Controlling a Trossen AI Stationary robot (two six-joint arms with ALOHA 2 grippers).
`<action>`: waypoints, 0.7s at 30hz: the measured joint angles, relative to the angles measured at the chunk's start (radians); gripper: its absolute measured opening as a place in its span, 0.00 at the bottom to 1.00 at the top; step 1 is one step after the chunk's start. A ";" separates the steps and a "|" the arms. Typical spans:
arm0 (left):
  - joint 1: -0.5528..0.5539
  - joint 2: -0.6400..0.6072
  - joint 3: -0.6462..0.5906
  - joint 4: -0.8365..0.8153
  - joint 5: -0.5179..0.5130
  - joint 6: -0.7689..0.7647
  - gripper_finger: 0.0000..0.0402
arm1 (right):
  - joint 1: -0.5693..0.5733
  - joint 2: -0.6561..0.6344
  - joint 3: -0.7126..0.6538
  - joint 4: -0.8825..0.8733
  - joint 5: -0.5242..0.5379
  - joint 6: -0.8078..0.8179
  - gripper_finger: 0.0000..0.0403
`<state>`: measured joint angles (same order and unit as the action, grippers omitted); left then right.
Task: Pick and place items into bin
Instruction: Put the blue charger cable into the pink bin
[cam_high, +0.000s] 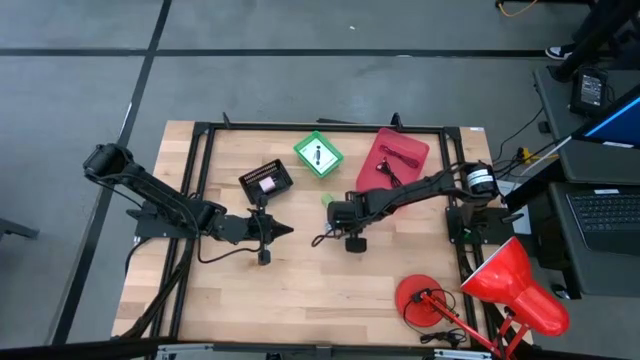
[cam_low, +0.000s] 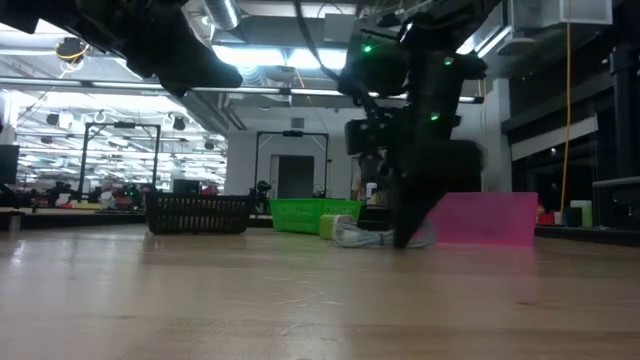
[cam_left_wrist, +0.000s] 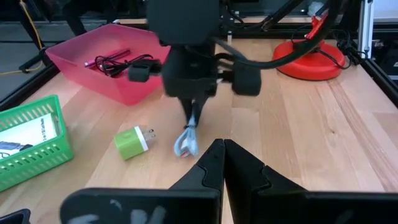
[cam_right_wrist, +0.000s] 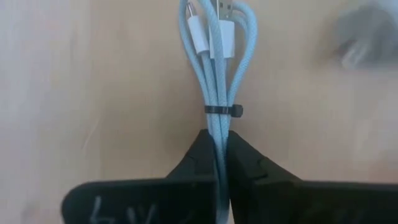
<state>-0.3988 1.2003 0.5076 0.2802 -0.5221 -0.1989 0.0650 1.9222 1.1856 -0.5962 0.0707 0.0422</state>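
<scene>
I read no labels on anything near me. My right hand (cam_right_wrist: 222, 163) is pinched tight on the pale blue cable bundle (cam_right_wrist: 219, 74), lying on the wooden worktop (cam_high: 330, 290). Beside the cable sits a green charger plug (cam_left_wrist: 132, 142). My left hand (cam_high: 283, 231) hangs closed and empty nearby. Beyond the cable stands the pink bin (cam_left_wrist: 102, 71), with the green basket (cam_high: 318, 154) farther off.
</scene>
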 joint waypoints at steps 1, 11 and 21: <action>0.000 0.000 0.000 0.000 0.000 0.000 0.01 | 0.005 -0.013 -0.002 -0.022 -0.010 0.000 0.00; -0.009 0.000 0.000 0.000 0.000 -0.024 0.01 | 0.070 -0.189 0.000 -0.092 -0.015 0.030 0.00; -0.058 0.000 0.000 0.000 0.000 0.027 0.01 | 0.123 -0.342 -0.034 0.031 0.028 -0.003 0.00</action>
<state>-0.4567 1.2003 0.5076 0.2802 -0.5224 -0.1719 0.1875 1.5802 1.1520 -0.5651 0.0982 0.0388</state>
